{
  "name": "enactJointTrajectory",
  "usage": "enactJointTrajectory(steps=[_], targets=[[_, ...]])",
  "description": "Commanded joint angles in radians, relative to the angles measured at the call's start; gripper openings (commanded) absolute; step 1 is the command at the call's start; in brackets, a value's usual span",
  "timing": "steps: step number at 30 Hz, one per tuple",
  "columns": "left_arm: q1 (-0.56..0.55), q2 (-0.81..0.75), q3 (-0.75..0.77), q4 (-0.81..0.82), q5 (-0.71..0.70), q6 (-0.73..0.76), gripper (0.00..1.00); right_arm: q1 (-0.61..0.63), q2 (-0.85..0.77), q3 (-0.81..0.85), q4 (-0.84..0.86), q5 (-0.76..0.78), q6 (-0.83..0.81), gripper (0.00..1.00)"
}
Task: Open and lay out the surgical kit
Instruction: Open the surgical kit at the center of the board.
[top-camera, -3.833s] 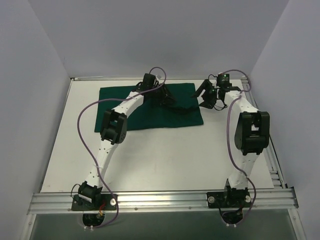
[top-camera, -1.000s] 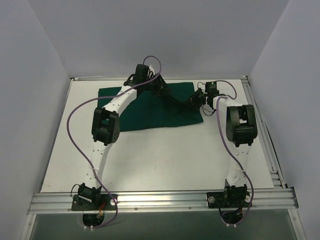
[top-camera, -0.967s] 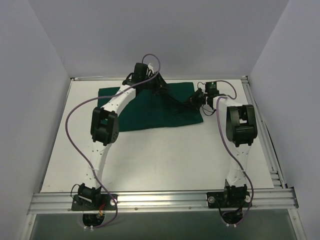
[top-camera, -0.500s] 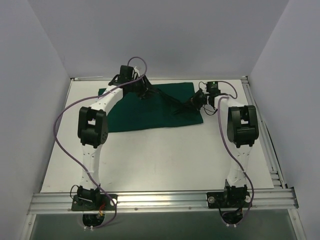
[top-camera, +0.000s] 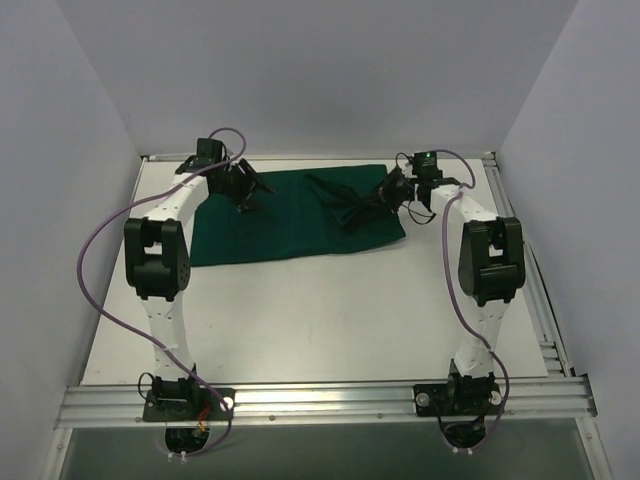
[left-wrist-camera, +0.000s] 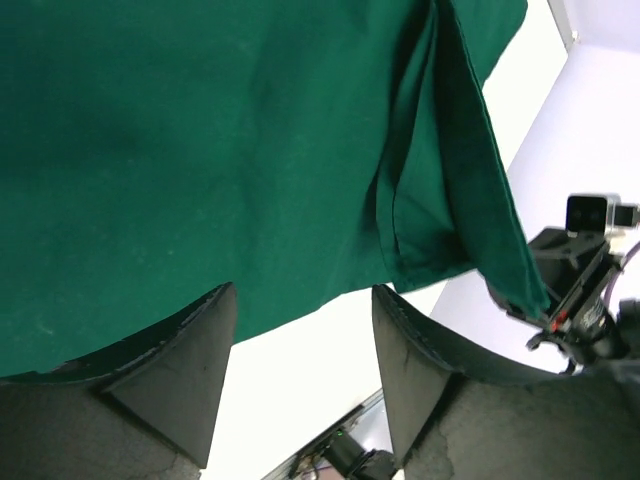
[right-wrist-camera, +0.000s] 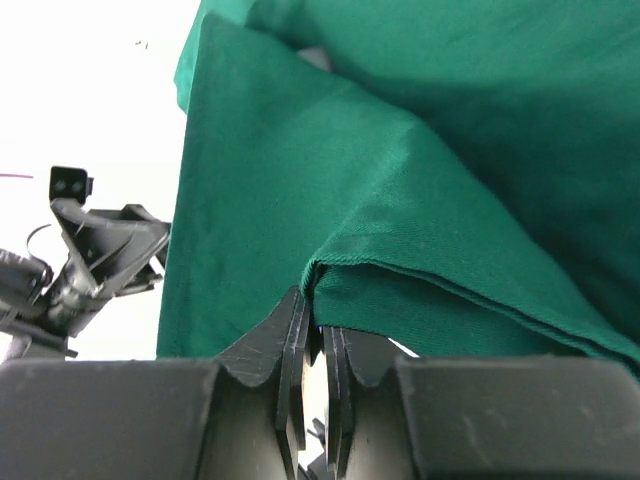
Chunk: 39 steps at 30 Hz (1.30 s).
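Note:
The surgical kit shows as a dark green cloth (top-camera: 280, 225) spread flat over the back of the white table, with a raised, crumpled fold (top-camera: 345, 200) at its right end. My right gripper (top-camera: 388, 190) is shut on an edge of that fold. In the right wrist view the hemmed corner (right-wrist-camera: 345, 275) sits pinched between the closed jaws of the right gripper (right-wrist-camera: 320, 310). My left gripper (top-camera: 243, 190) hovers over the cloth's left part. In the left wrist view the left gripper (left-wrist-camera: 303, 300) stands open with nothing between its fingers (left-wrist-camera: 195, 350), and the cloth (left-wrist-camera: 200, 150) lies beyond them.
Bare white table (top-camera: 320, 320) lies in front of the cloth. Metal rails run along the near edge (top-camera: 330, 400) and the right edge (top-camera: 545, 320). Grey walls close in the left, back and right. A purple cable (top-camera: 95, 260) loops beside the left arm.
The left gripper has opened, let go of the cloth and swung left across it. The stretched strip between the two grippers has dropped into a fold by the right gripper, which has closed.

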Motion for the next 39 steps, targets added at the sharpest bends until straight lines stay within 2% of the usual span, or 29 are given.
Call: enactJointTrajectory(steps=[1, 5, 10, 14, 17, 22, 27, 31, 35, 39], targets=[[0.018, 0.004, -0.013, -0.007, -0.005, -0.043, 0.66, 0.027, -0.073, 0.004, -0.021, -0.047, -0.005, 0.0], [0.027, 0.019, -0.082, 0.156, 0.006, -0.159, 0.72, 0.042, -0.084, -0.019, -0.027, -0.053, -0.016, 0.0], [0.023, 0.099, -0.071, 0.274, 0.015, -0.256, 0.72, 0.059, -0.11, -0.049, -0.062, -0.059, -0.06, 0.0], [0.027, 0.151, -0.03, 0.268, -0.008, -0.285, 0.72, 0.055, -0.142, -0.1, -0.068, -0.062, -0.083, 0.0], [0.027, 0.187, 0.024, 0.184, -0.039, -0.266, 0.72, 0.041, -0.173, -0.138, -0.103, -0.047, -0.117, 0.0], [0.03, 0.206, 0.001, 0.182, -0.06, -0.298, 0.68, 0.009, -0.219, -0.189, -0.163, -0.044, -0.166, 0.0], [0.033, 0.162, -0.062, 0.185, -0.109, -0.302, 0.66, -0.05, -0.256, -0.215, -0.241, -0.048, -0.221, 0.0], [0.038, 0.091, -0.158, 0.271, -0.109, -0.315, 0.67, -0.053, -0.273, -0.22, -0.291, -0.048, -0.254, 0.0], [0.035, -0.03, -0.31, 0.438, -0.097, -0.396, 0.71, -0.054, -0.274, -0.224, -0.284, -0.048, -0.26, 0.0], [0.029, -0.095, -0.389, 0.474, -0.077, -0.422, 0.71, -0.054, -0.253, -0.204, -0.255, -0.064, -0.24, 0.0]])
